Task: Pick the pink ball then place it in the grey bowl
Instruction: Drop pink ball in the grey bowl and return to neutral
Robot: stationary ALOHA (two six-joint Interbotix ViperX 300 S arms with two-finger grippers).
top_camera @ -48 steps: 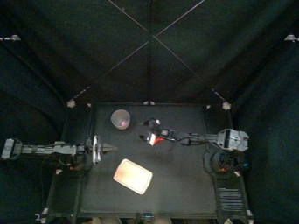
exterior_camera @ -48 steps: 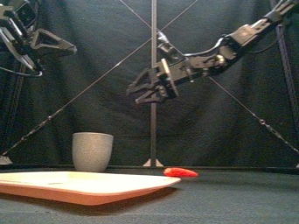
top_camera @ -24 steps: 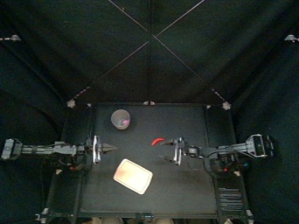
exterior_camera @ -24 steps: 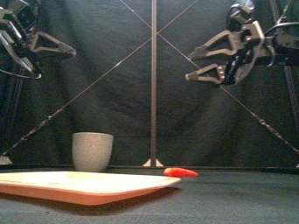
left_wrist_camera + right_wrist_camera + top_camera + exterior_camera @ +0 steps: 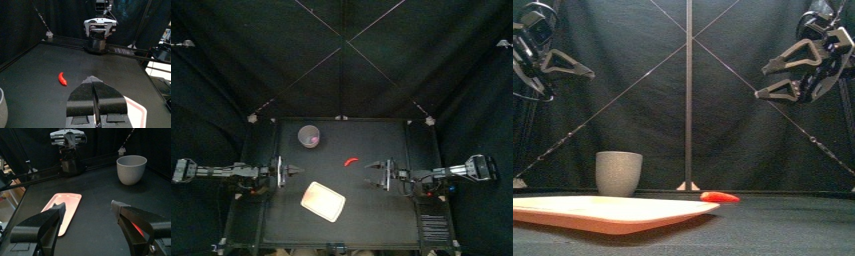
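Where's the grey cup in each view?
Top: cup at back left, behind the tray.
Front: left of centre, standing beyond the tray.
Left wrist: only a grey sliver cut off by the frame edge, likely the cup.
Right wrist: upright and in full, past the tray.
Shared landmark: the pink tray, in all four views; only a corner shows in the left wrist view.

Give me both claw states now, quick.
Left claw: closed, holding nothing.
Right claw: open, empty.
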